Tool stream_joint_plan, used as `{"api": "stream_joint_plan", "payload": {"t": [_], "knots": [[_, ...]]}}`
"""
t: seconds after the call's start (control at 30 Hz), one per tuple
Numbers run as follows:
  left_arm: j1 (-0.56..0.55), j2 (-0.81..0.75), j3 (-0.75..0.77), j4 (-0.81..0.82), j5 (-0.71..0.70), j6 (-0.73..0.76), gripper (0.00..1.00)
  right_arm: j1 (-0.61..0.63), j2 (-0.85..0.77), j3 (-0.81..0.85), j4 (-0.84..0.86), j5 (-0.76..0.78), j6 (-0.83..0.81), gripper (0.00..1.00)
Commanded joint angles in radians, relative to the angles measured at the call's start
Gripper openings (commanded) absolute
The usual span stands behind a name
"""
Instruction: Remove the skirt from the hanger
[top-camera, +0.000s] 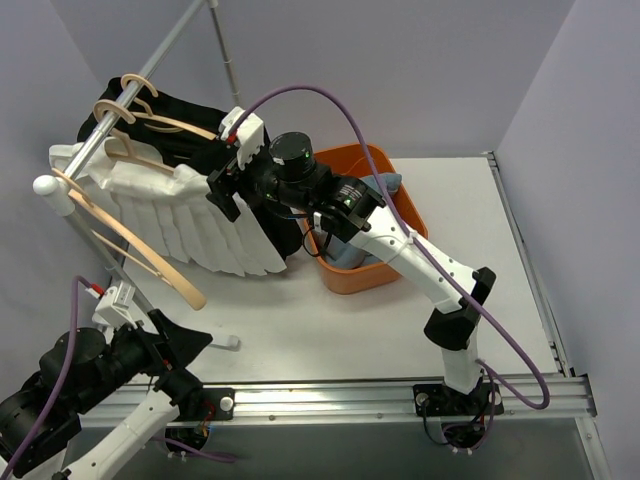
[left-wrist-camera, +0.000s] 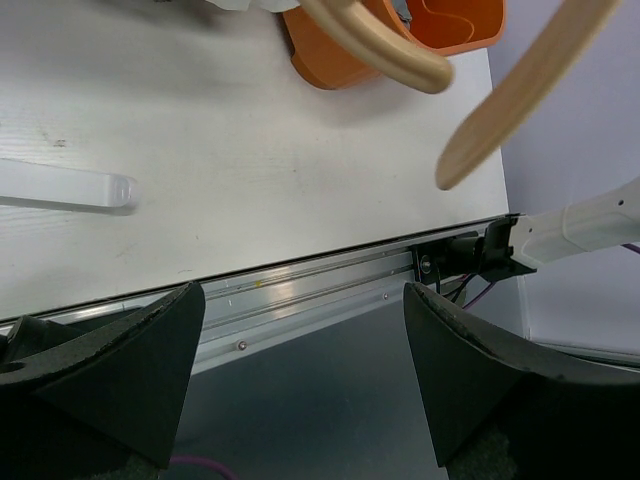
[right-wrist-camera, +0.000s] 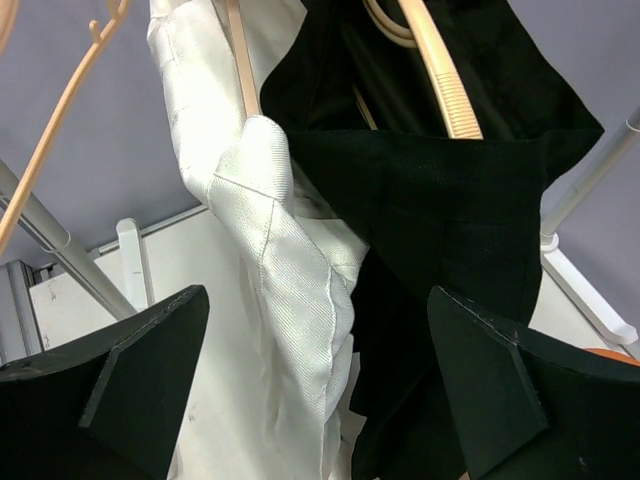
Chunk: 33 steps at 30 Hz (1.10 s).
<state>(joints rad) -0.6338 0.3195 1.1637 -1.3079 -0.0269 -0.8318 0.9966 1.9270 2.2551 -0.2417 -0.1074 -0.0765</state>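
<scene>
Left gripper (left-wrist-camera: 300, 385) is sitting over the near-left corner of the white tabletop (top-camera: 330, 320), jaws spread wide and holding nothing. It's looking down at the near edge rail, not at any cloth.

Two bare light-wood hangers (top-camera: 150, 262) are dangling just beyond it by the left edge, off the slanted grey metal rack rail (top-camera: 150, 62).

Right gripper (right-wrist-camera: 315, 335) is reaching across to the far-left corner, jaws wide and gripping nothing. The white cloth is showing between and past the fingers.

The skirt, as I'm reading it, is the white pleated fabric skirt (top-camera: 190, 228), draped over a wood hanger on that rail and fanning down toward the table. A black fabric garment (right-wrist-camera: 450, 190) is hanging on its own hanger right behind it, touching.

The orange plastic bin (top-camera: 352, 155) is sitting further right, near the far edge, with bluish cloth in it.

Handling, as I'm judging it:
- Light, limp and probably slick, so no stiffness to push against.
- Pinching a pleat low down is likely just stretching it.
- Better to be taking the top fold where it's wrapping the hanger arm (right-wrist-camera: 240, 60), then sliding it off the arm's end.
- The black cloth could be getting caught in the same pinch.
</scene>
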Motion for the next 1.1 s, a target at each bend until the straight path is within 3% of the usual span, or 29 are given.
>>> {"api": "stream_joint_plan", "payload": {"t": [0.0, 0.33, 0.7, 0.73, 0.83, 0.9, 1.0, 1.03, 1.07], "knots": [[0.003, 0.016, 0.025, -0.001, -0.004, -0.012, 0.89, -0.001, -0.016, 0.0, 0.041, -0.035, -0.003, 0.86], [0.003, 0.049, 0.045, 0.016, -0.001, 0.002, 0.89, -0.006, 0.056, 0.023, 0.058, -0.08, -0.029, 0.86], [0.003, 0.01, 0.051, -0.027, -0.024, -0.02, 0.89, -0.012, 0.112, 0.018, 0.073, -0.117, -0.02, 0.73], [0.003, 0.01, 0.051, -0.027, -0.025, -0.021, 0.89, -0.015, 0.113, 0.018, 0.073, -0.121, -0.02, 0.63], [0.003, 0.016, 0.057, -0.027, -0.022, -0.021, 0.89, -0.015, 0.119, 0.021, 0.079, -0.123, -0.022, 0.46], [0.005, 0.016, 0.059, -0.03, -0.019, -0.02, 0.89, -0.016, 0.125, 0.035, 0.071, -0.138, -0.029, 0.38], [0.003, 0.016, 0.06, -0.034, -0.016, -0.016, 0.88, -0.016, 0.138, 0.067, 0.052, -0.164, -0.052, 0.15], [0.005, 0.015, 0.059, -0.033, -0.012, -0.015, 0.88, -0.016, 0.138, 0.069, 0.048, -0.173, -0.061, 0.02], [0.005, 0.015, 0.057, -0.033, -0.008, -0.013, 0.88, -0.016, 0.133, 0.067, 0.048, -0.184, -0.066, 0.0]]}}
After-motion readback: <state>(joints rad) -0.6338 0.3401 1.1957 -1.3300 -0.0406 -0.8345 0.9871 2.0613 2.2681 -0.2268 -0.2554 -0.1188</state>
